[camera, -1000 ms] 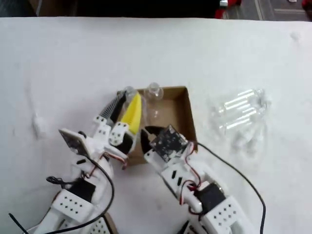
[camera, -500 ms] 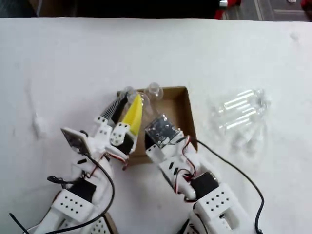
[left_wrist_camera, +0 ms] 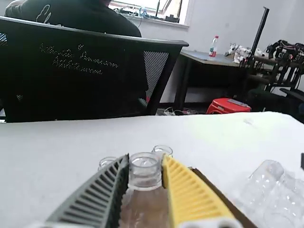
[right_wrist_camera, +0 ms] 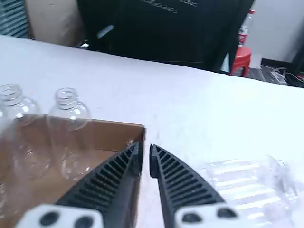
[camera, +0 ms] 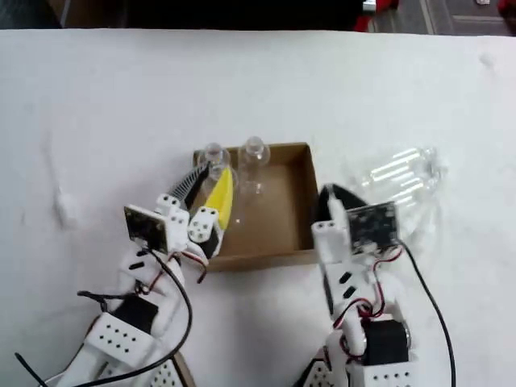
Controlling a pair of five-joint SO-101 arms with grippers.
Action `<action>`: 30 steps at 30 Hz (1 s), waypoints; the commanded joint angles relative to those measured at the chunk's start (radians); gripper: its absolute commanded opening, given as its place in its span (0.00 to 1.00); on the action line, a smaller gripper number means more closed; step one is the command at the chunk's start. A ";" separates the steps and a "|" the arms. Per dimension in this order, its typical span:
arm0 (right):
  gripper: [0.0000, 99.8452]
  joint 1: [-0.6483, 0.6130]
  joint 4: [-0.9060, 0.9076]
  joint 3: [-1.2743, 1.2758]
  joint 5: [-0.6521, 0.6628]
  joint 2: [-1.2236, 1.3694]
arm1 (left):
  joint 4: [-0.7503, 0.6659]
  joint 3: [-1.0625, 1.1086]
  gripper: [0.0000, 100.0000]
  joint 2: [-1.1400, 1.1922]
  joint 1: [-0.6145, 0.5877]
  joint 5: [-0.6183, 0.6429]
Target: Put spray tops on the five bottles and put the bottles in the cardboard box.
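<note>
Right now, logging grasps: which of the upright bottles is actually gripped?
The bottle with its neck between the left gripper's grey and yellow fingers; the other two bottles stand free.

White arms (camera: 121,339), black cables (camera: 187,314), ribbed grey-and-yellow jaws

Three upright bottles (left_wrist_camera: 145,168), one cardboard box (camera: 310,193).
</note>
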 commanded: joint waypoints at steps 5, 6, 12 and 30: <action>0.02 0.070 -0.157 0.031 -0.028 0.074 | 0.074 -0.003 0.02 0.008 0.002 -0.023; 0.02 0.076 -0.171 0.031 -0.028 0.104 | 0.089 -0.003 0.02 0.008 0.004 -0.023; 0.02 0.130 -0.331 0.029 -0.029 0.328 | 0.173 -0.003 0.02 0.008 0.082 -0.025; 0.02 0.134 -0.441 -0.003 -0.020 0.524 | 0.255 -0.003 0.02 0.002 0.084 -0.025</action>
